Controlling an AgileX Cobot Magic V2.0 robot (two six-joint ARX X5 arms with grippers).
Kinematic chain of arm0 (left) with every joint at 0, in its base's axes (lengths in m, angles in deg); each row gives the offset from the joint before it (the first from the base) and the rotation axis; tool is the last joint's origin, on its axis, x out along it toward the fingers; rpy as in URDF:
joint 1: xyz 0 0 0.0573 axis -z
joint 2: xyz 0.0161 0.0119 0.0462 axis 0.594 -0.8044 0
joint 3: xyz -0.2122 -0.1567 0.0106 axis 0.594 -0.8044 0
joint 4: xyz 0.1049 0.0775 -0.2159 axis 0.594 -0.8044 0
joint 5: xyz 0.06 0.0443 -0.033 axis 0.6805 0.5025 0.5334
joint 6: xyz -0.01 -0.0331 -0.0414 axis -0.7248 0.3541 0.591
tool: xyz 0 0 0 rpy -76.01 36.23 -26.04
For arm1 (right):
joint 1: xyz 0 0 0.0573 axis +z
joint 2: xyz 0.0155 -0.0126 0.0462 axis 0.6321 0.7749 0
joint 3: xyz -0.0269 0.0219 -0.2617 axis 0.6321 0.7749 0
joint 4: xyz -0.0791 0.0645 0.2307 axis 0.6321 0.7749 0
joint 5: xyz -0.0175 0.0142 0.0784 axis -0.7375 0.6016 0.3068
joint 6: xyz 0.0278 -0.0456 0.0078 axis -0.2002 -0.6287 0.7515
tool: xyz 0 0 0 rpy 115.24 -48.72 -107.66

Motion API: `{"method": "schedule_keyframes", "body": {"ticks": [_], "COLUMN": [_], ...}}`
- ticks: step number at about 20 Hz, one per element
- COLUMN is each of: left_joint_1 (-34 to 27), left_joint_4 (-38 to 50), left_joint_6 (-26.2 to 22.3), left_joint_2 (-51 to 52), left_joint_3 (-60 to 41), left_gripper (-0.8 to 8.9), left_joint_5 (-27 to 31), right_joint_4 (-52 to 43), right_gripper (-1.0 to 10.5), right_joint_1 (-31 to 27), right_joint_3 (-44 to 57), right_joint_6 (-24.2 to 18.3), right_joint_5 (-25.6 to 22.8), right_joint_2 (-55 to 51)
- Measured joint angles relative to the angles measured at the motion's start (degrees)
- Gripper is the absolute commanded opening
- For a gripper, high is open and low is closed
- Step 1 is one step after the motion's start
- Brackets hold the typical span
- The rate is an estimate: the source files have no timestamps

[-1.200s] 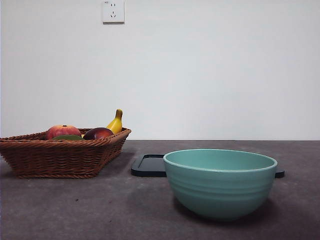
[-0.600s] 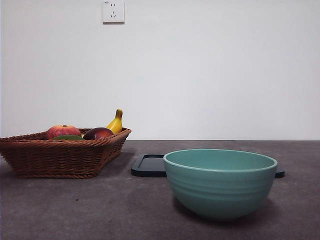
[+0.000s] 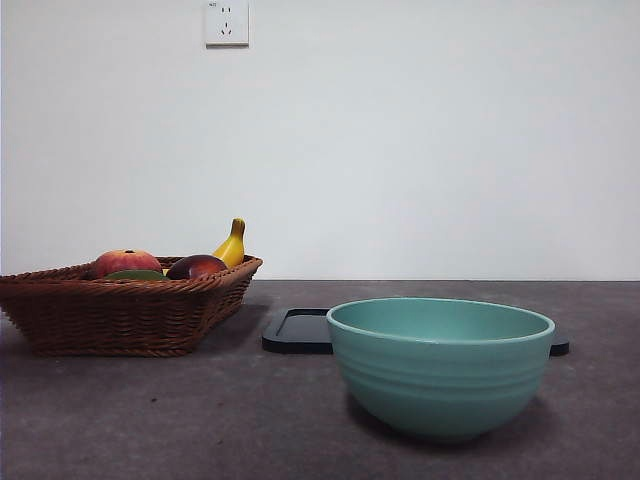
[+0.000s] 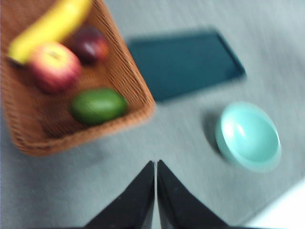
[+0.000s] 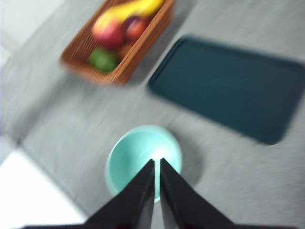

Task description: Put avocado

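Note:
The avocado (image 4: pixel 98 105) is a dark green oval lying in the wicker basket (image 4: pixel 136 76), close to its near rim; in the front view only a green sliver of the avocado (image 3: pixel 133 275) shows above the basket (image 3: pixel 120 310). It also appears small in the right wrist view as the avocado (image 5: pixel 103 59). My left gripper (image 4: pixel 156 164) hangs high over the bare table beside the basket, jaws shut and holding nothing. My right gripper (image 5: pixel 157 162) is high above the teal bowl (image 5: pixel 143 160), shut and empty as well. Neither arm appears in the front view.
A red-orange peach (image 3: pixel 125 262), a dark maroon fruit (image 3: pixel 196 266) and a banana (image 3: pixel 232 245) share the basket. The teal bowl (image 3: pixel 440 365) stands near the front, with a flat dark tray (image 3: pixel 298 331) behind it. A white surface (image 5: pixel 33 195) borders the table.

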Motion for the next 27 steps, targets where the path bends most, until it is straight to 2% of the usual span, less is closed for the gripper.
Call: {"method": "schedule_keyframes", "body": {"ticks": [4, 6, 7, 8, 10, 11, 12, 15, 18, 23, 27], "left_joint_1": [2.19, 2.32, 2.32, 2.32, 2.32, 2.32, 2.34, 2.34, 2.95, 7.08, 10.25], "left_joint_4": [-0.63, -0.63, -0.61, -0.59, -0.5, -0.48, -0.35, 0.74, 2.56, 11.13, 17.31], "left_joint_6": [-3.45, -4.07, -4.11, -4.11, -4.28, -4.31, -4.37, -4.7, -4.68, -3.63, -8.46], "left_joint_2": [-0.81, -0.79, -0.79, -0.79, -0.79, -0.79, -0.79, -1.09, -3.76, -13.09, -22.12], "left_joint_3": [0.15, 0.15, 0.15, 0.15, 0.15, 0.15, 0.15, 0.17, 0.17, 0.17, 1.01], "left_gripper": [0.11, 0.84, 1.61, 2.38, 3.71, 4.27, 4.66, 4.79, 4.78, 4.76, 4.72], "left_joint_5": [0.0, 0.02, 0.11, 0.13, 0.22, 0.24, 0.24, 0.57, 5.16, 10.49, 16.17], "right_joint_4": [1.42, 1.4, 1.4, 1.38, 1.38, 1.38, 1.38, 1.38, 1.38, 1.38, 1.38], "right_gripper": [0.1, 0.1, 0.2, 0.9, 3.3, 4.1, 4.4, 4.4, 4.4, 4.4, 4.4], "right_joint_1": [5.2, 5.9, 5.95, 5.97, 5.99, 5.99, 5.99, 6.03, 6.03, 6.03, 6.05], "right_joint_3": [-0.02, -0.04, -0.04, -0.04, -0.07, -0.09, -0.09, -0.09, -0.09, -0.09, -0.09], "right_joint_6": [-2.51, -2.86, -2.93, -2.93, -2.93, -2.91, -2.89, -2.86, -2.47, -2.29, -2.27], "right_joint_5": [-4.09, -4.28, -4.31, -4.33, -4.37, -4.46, -4.66, -5.35, -5.38, -5.44, -5.44], "right_joint_2": [0.24, 0.26, 0.24, 0.26, 0.26, 0.26, 0.26, 0.26, 0.26, 0.26, 0.26]}}
